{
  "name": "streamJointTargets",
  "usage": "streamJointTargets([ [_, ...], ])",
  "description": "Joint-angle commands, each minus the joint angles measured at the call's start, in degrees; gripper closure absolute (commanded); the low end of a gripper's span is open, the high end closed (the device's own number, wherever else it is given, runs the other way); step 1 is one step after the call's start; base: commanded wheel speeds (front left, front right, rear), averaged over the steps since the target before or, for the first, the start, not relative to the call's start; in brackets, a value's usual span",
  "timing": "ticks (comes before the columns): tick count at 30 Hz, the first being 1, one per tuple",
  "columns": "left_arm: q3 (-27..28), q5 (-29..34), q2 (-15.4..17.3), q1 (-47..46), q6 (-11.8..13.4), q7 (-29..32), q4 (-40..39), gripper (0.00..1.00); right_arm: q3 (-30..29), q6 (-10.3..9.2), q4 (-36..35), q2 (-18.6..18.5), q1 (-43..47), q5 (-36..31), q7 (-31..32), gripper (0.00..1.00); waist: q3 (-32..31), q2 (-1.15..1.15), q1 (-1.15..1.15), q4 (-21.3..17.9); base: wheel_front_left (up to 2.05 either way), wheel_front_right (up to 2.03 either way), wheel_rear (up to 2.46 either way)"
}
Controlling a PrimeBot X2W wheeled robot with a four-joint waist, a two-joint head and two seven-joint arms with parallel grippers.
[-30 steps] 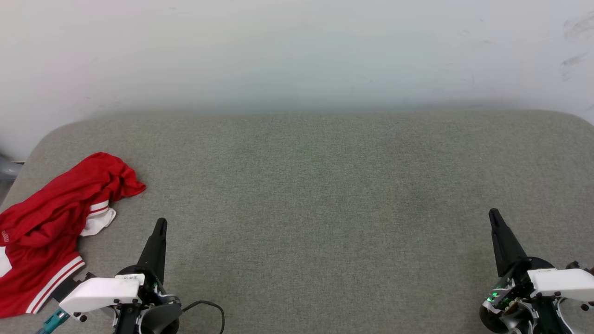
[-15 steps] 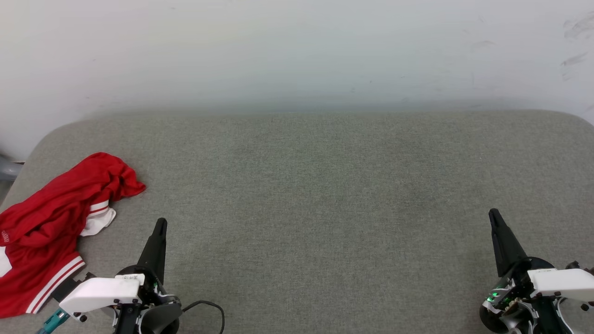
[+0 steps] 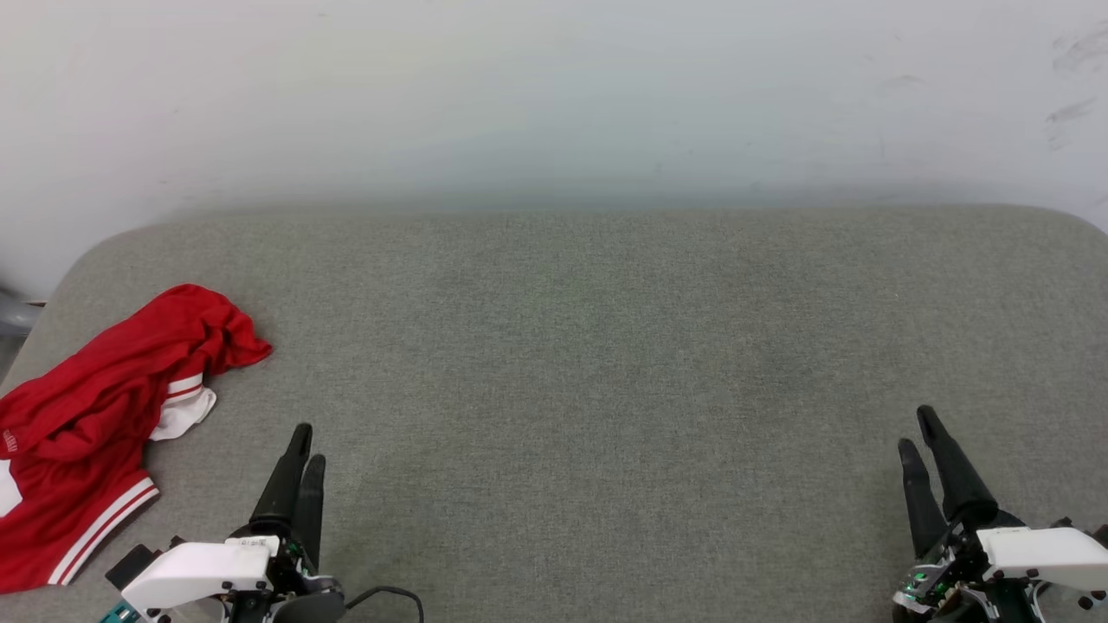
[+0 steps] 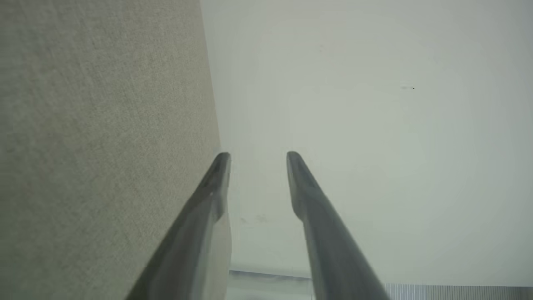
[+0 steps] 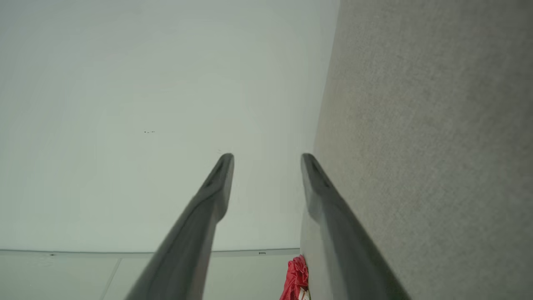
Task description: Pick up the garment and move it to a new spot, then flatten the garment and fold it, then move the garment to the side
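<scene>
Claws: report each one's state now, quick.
Left claw: open, holding nothing.
Right claw: open, holding nothing.

You lose the garment [image 3: 95, 407] at the left edge of the head view, lower left: part of it runs out of frame, and its crumpled folds hide much of its surface. The white mark [image 3: 9, 441] on the red near that edge is too small to read. In the right wrist view the garment [image 5: 296, 275] is a red scrap cut by the bottom edge. The head view's bottom edge cuts off the wrists behind the left end effector [image 3: 309, 443] and right end effector [image 3: 916, 427]. The grey object [image 3: 13, 316] at the far left is cut off, and you cannot tell what it is.
</scene>
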Motion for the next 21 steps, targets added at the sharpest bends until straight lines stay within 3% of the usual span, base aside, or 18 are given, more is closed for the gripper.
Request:
streamJointTargets([
  [1, -0.5, 0.3, 0.1, -1.1, 0.0, -0.5, -1.4, 0.00, 0.4, 0.01, -1.4, -0.1, -1.0, -0.3, -0.5, 0.00, 0.0, 0.00, 0.00, 0.0, 0.00, 0.00, 0.00],
  [13, -3.8, 2.5, 0.1, -1.0, -0.1, -4.0, -6.8, 0.00, 2.3, 0.01, -6.2, -0.1, -0.4, -2.6, -4.0, 0.00, 0.2, 0.00, 0.00, 0.0, 0.00, 0.00, 0.00],
  [21, -4.8, 8.9, 0.1, -1.0, -0.1, -6.0, -10.1, 0.00, 2.9, 0.01, -9.1, -0.5, -0.1, -10.0, -6.0, 0.00, 0.3, 0.00, 0.00, 0.2, 0.00, 0.00, 0.00],
])
